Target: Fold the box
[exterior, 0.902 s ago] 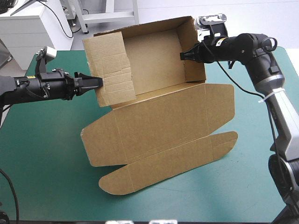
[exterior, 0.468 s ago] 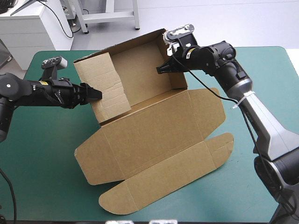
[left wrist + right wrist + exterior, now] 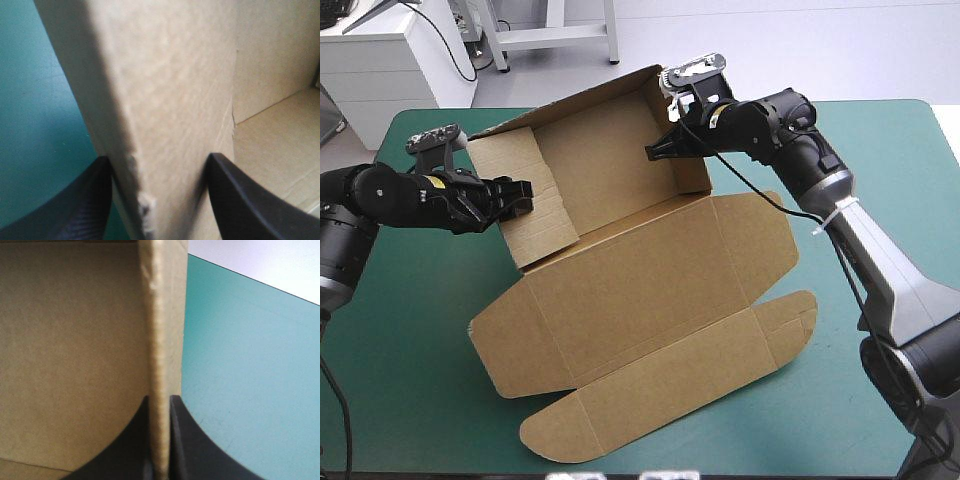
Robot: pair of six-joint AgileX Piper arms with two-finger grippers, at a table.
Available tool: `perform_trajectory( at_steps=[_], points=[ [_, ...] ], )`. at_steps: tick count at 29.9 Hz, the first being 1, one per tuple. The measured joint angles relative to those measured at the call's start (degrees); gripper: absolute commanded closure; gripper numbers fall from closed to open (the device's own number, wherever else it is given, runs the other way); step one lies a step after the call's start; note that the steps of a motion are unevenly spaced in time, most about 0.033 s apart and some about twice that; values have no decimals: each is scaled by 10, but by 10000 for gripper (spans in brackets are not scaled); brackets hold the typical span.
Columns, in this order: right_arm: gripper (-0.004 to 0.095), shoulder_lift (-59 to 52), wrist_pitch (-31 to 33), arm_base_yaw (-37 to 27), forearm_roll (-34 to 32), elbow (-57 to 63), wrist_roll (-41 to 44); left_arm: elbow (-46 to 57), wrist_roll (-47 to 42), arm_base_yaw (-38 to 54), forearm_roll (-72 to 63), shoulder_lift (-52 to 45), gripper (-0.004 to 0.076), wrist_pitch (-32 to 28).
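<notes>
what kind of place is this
Likely a robot lab bench: a table with a teal-green cover, a half-folded brown box, and a left tool open around one wall and a right tool gripping the other.

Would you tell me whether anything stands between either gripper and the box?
Nothing visible does: the left gripper is open around one side wall of the box, and the right gripper clamps the opposite wall.

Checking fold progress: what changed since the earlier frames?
The right gripper swung leftward, dragging the box toward the table's left edge; the left wall, at the left gripper, turned more upright. Unchanged: right gripper clamped on its side wall, left gripper open around its own, lid lying open.
</notes>
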Motion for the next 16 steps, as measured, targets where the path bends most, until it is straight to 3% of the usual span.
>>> perform_trajectory(
  at_steps=[12,14,16],
  points=[
    [921,0,28,0,5,0,2,1,-104,-43,98,35,498,-11],
    [921,0,35,0,5,0,3,1,-114,-46,111,41,540,-11],
    [921,0,42,0,5,0,4,1,-118,-48,118,46,629,-13]
  ],
)
